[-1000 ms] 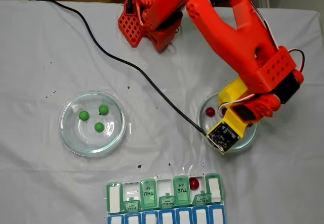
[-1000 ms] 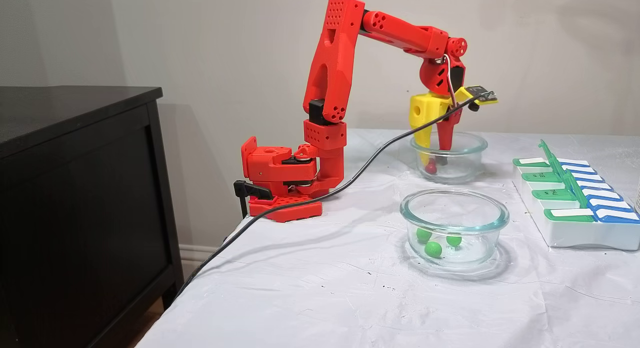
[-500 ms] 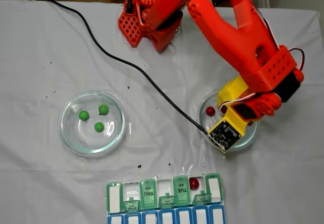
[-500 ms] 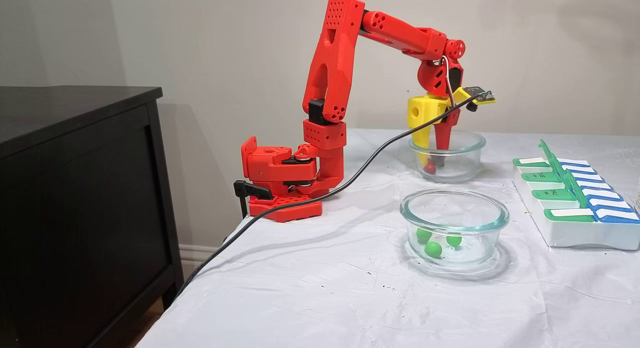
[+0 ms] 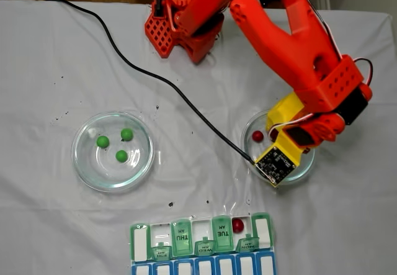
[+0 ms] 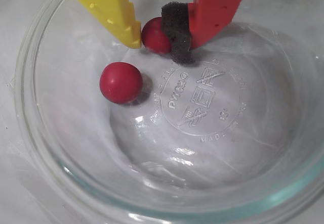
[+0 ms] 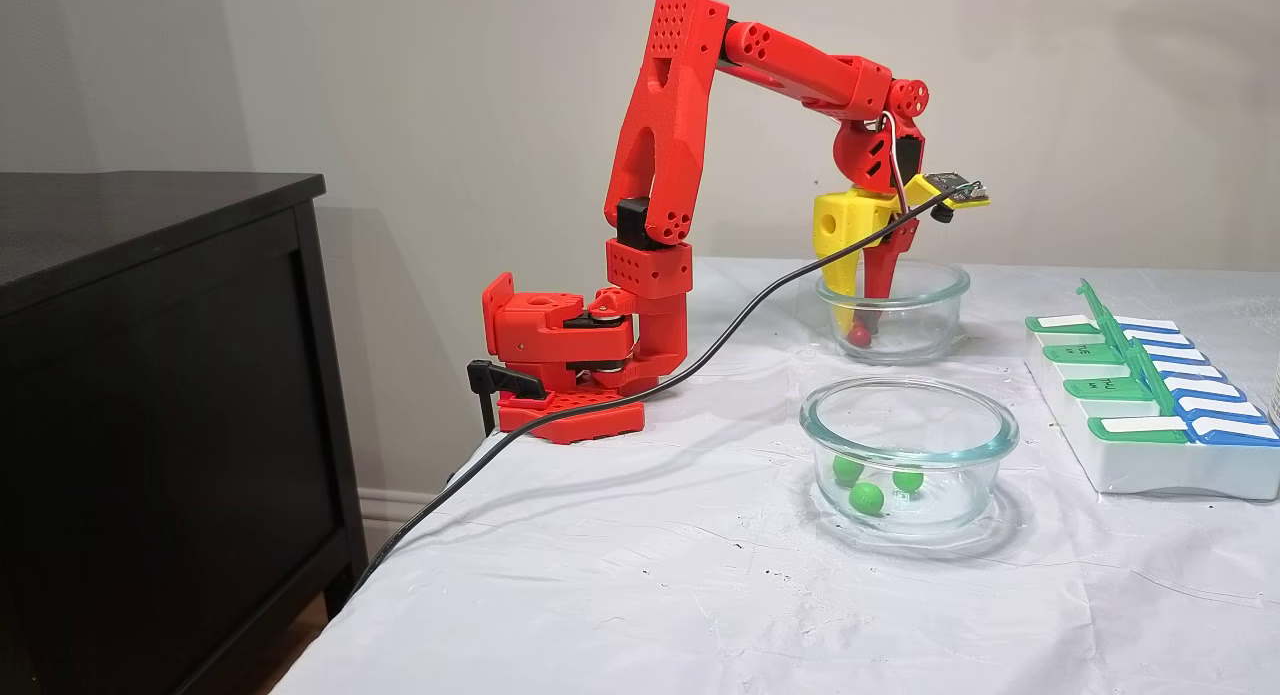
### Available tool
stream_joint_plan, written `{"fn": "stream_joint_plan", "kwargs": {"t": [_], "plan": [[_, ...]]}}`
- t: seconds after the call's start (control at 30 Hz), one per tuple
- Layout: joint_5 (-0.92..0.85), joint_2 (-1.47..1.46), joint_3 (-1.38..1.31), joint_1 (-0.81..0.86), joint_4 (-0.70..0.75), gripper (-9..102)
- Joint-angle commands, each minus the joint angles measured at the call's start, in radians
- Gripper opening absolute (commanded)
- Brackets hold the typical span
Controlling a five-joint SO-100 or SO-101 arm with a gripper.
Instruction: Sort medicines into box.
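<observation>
Since a second ago the gripper (image 6: 161,38) has been staying low in the far glass dish (image 7: 893,315), and its fingers have been drawing together. In the wrist view the yellow finger (image 6: 109,9) and the red finger (image 6: 215,6), with its dark foam pad (image 6: 177,32), are pinching one dark red ball (image 6: 154,34) between them, low over the dish floor. A second red ball (image 6: 120,82) is lying loose just beside the gripped one, touching neither finger. In a fixed view from above, a third red ball (image 5: 237,225) is sitting in an open compartment of the pill organizer (image 5: 201,241), next to the lid marked TUE, well apart from the far glass dish. Three green balls (image 5: 116,143) are resting in the other glass dish (image 5: 113,151), which is standing well to the left of the far glass dish in that view. The black cable (image 5: 161,82) is trailing across the white-covered desk (image 5: 56,213) from the gripper's camera board, passing between the two dishes.
</observation>
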Motion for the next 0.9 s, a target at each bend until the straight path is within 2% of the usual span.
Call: {"fn": "stream_joint_plan", "kwargs": {"t": [0.0, 0.27, 0.6, 0.67, 0.7, 0.77, 0.87], "plan": [[0.002, 0.035, -0.04, 0.003, 0.021, 0], [-0.075, 0.245, -0.146, 0.132, 0.015, 0], [-0.232, 0.324, -0.31, 0.307, 0.118, 0], [-0.291, 0.362, -0.255, 0.368, 0.04, 0], [-0.33, 0.408, -0.184, 0.416, -0.066, 0], [-0.376, 0.443, -0.118, 0.483, -0.184, 0], [-0.44, 0.36, -0.164, 0.571, -0.196, 0]]}}
